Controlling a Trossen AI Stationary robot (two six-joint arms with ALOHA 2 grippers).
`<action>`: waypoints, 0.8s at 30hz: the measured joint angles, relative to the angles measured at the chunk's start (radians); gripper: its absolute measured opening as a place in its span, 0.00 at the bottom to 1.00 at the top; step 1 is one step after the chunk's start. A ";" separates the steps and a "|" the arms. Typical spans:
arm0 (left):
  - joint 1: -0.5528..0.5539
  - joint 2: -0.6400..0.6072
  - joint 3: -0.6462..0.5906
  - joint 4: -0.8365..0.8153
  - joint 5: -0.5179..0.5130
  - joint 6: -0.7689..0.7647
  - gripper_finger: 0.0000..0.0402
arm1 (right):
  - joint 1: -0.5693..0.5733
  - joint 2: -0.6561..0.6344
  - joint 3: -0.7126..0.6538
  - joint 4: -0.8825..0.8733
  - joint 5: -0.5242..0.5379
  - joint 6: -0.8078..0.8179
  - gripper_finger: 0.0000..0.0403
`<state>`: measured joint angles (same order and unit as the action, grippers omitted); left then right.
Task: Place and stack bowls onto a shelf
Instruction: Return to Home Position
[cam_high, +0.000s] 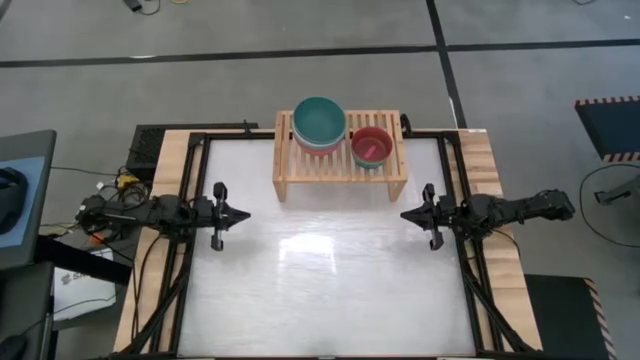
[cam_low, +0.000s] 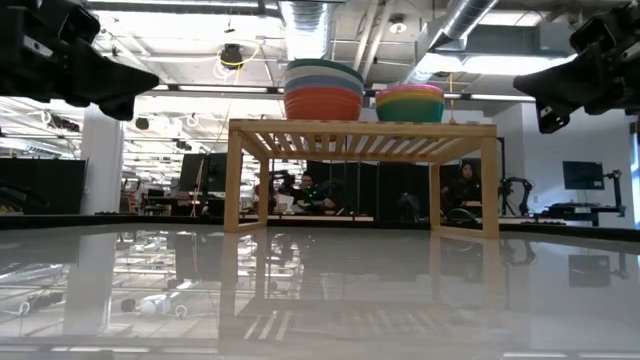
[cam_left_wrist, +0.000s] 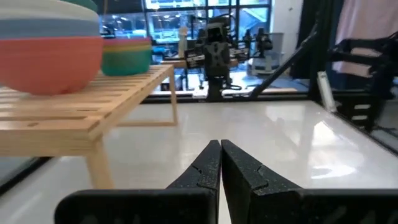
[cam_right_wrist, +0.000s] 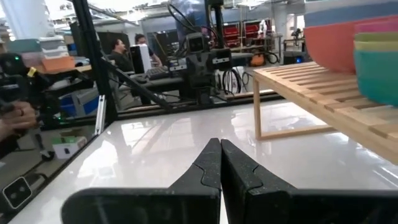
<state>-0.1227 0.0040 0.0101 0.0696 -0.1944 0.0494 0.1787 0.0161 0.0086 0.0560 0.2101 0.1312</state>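
The light-wood shelf (cam_high: 340, 158) stands on its two side legs at the table's far middle. Two stacks of bowls rest on its slatted top. The left stack (cam_high: 319, 122) has a teal bowl on top and a red one at the bottom (cam_low: 322, 103). The right stack (cam_high: 373, 147) shows a red bowl on top from above, with green and pink rims (cam_low: 409, 103) in the low view. My left gripper (cam_high: 243, 214) hovers shut at the table's left side. My right gripper (cam_high: 407, 215) hovers shut at the right side. Both are raised above the table, pointing toward each other.
The white table top (cam_high: 330, 290) stretches between the two arms and toward the near edge. Black frame rails (cam_high: 190, 250) run along the table's left and right sides. People sit at desks (cam_low: 310, 190) in the room behind the shelf.
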 joint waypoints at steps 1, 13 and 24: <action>0.001 0.000 0.000 -0.001 0.013 -0.014 0.00 | -0.001 0.004 0.000 -0.001 -0.002 0.006 0.05; 0.002 0.047 -0.002 -0.021 0.044 -0.003 0.00 | 0.029 0.025 -0.001 -0.008 -0.011 -0.041 0.08; 0.038 0.061 -0.003 -0.002 -0.031 -0.037 0.00 | 0.028 0.025 -0.002 -0.008 -0.007 -0.053 0.09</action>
<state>-0.0845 0.0650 0.0074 0.0678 -0.2253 0.0126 0.2070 0.0410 0.0067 0.0483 0.2033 0.0780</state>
